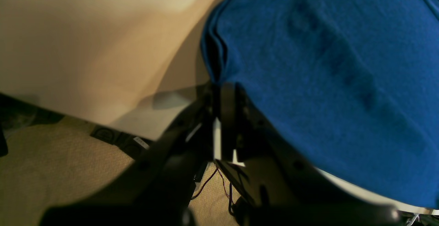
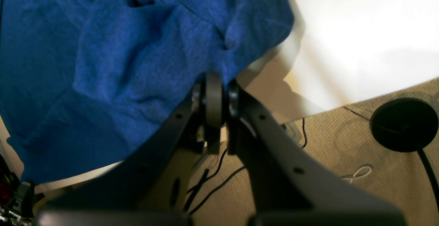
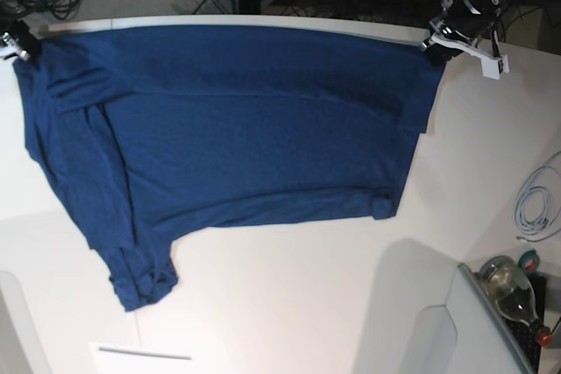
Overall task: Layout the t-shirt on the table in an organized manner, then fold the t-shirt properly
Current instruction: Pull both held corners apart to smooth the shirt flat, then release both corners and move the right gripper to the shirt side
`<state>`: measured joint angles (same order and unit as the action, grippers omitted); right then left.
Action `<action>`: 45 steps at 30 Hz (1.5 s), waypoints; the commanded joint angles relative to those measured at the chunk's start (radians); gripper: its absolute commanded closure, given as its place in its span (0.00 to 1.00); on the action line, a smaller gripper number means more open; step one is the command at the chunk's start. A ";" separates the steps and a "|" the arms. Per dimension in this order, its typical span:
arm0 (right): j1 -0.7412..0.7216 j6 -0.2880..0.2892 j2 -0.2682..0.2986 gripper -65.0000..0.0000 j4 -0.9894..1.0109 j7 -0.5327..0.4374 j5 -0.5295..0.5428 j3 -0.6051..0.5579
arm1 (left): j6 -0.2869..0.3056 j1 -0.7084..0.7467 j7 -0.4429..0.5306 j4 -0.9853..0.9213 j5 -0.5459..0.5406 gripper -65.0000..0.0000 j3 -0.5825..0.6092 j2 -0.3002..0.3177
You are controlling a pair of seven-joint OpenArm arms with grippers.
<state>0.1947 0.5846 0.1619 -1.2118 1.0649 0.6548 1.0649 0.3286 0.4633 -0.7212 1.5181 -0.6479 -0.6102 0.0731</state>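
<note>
With both arms' jaws clenched on its far corners at the bench [image 3: 289, 295] edge, the t-shirt [image 3: 237, 137] lies stretched across the bench, seemingly to flatten it for folding.

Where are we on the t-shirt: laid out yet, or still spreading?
Mostly spread: the t-shirt lies open on the table, its far edge pulled straight. In hand: the left claw and right claw are each shut on a far corner. Left: the near sleeve is still bunched, wrinkles remain, and no fold is made.
</note>
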 commanded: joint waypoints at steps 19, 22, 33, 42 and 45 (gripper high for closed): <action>-0.004 0.004 0.015 0.41 -0.102 -0.016 0.013 0.077 | 0.000 -0.001 0.018 0.016 -0.011 0.50 -0.087 0.012; -0.001 0.004 0.020 0.41 -0.155 -0.056 0.013 0.077 | 0.000 -0.007 0.018 0.022 -0.011 0.34 -0.141 0.015; -0.165 0.005 0.192 0.42 -0.156 -0.297 0.012 -0.381 | 0.002 -0.042 0.015 0.037 -0.016 0.32 -0.290 0.077; -0.677 0.002 0.298 0.46 0.542 -0.608 -0.152 -0.951 | 0.005 -0.034 0.015 0.060 -0.013 0.32 -0.293 0.092; -0.754 0.002 0.259 0.46 0.709 -0.723 -0.243 -0.975 | 0.005 -0.034 0.015 0.057 -0.013 0.32 -0.293 0.092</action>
<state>-0.5400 0.5758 0.4072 -0.4953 0.3511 0.4011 0.0875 0.3286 0.4244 -0.7223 1.5585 -0.6483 -0.8963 0.1505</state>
